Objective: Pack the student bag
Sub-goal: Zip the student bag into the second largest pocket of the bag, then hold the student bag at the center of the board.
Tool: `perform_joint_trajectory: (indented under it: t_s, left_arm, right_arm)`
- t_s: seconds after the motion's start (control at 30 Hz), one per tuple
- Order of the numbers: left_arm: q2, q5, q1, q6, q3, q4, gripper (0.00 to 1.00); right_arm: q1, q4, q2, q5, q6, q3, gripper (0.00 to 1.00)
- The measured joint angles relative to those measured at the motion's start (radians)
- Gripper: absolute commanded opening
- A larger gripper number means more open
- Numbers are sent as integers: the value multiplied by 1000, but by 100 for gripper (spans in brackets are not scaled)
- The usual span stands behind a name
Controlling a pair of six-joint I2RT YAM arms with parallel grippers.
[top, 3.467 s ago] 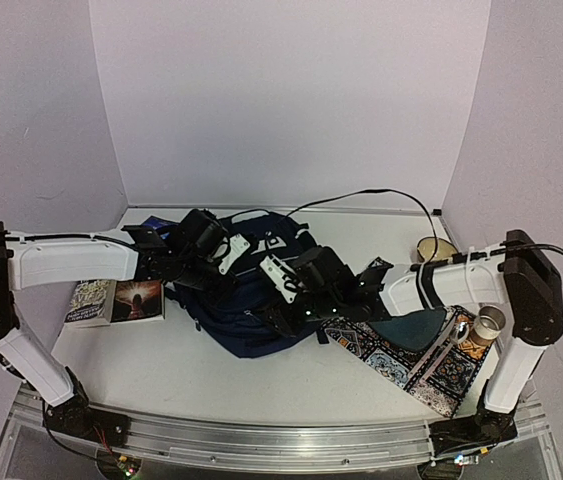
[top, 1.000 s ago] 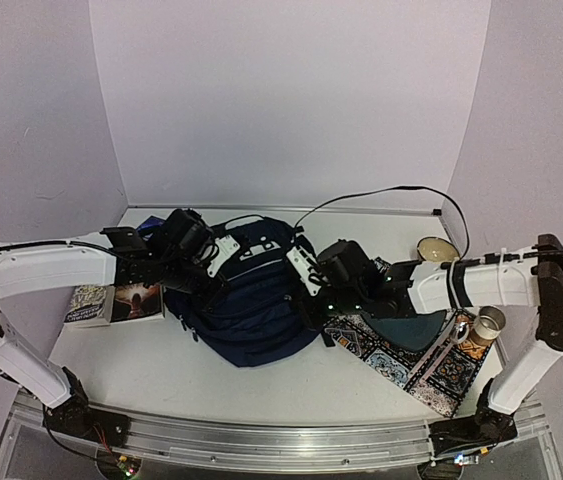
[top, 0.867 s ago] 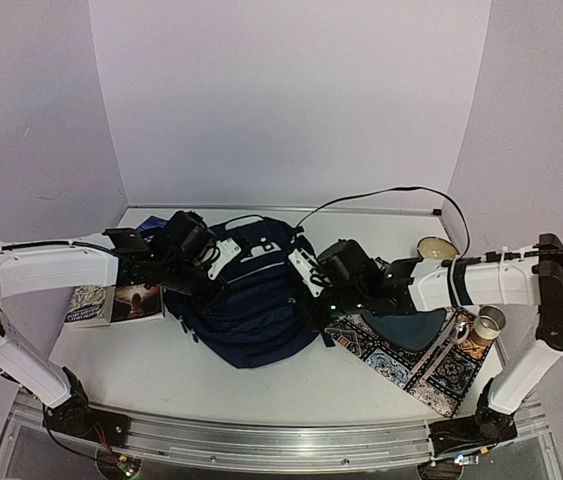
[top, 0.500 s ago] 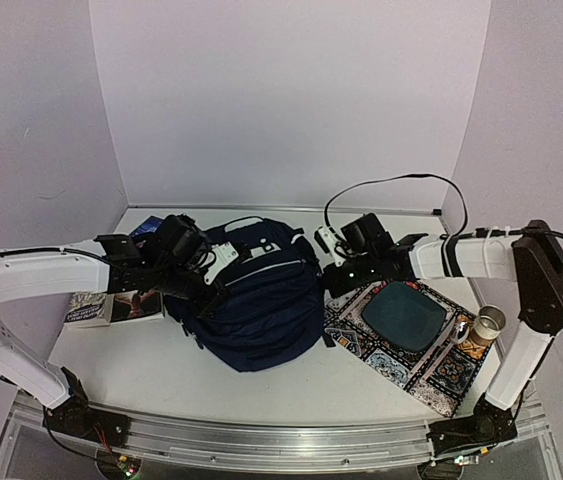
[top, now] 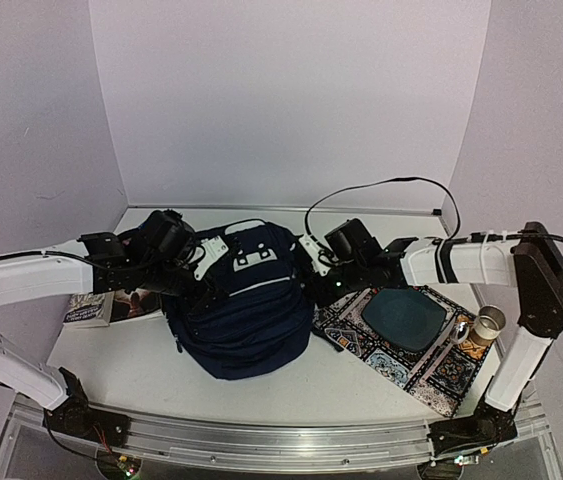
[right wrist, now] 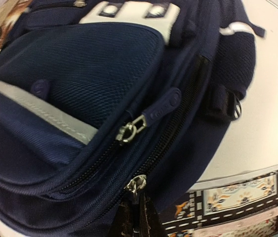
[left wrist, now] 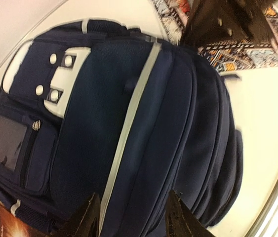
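The student bag, dark navy with white stripes and patches, lies flat in the middle of the table. My left gripper hovers at its left side. In the left wrist view its fingers stand apart over the bag's front, holding nothing. My right gripper is at the bag's right edge. In the right wrist view it is shut on a metal zipper pull of the main zipper. A second pull hangs loose on the zipper above it.
A patterned mat with a dark teal pad lies right of the bag. A cup stands at the mat's right edge. Books lie left of the bag. A black cable arcs over the back.
My left gripper has opened and let go of the bag, drawing back to the left. My right gripper has moved nearer along the bag's right side, still shut. The bag shifted slightly.
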State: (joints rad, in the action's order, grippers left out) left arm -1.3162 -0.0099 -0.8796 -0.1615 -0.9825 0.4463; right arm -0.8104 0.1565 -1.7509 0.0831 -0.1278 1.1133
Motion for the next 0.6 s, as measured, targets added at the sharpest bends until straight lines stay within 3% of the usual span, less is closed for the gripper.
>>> perform_joint_trajectory:
  t_s: [0.23,0.6]
  left_arm:
    - [1,14,-113,36,0,-89,55]
    - [-100,-166,-295,74,39,-209,56]
  right_arm:
    - [-126,-4,29,51,-36,-8,0]
    - [-133,-3,29,80,-57,-13,0]
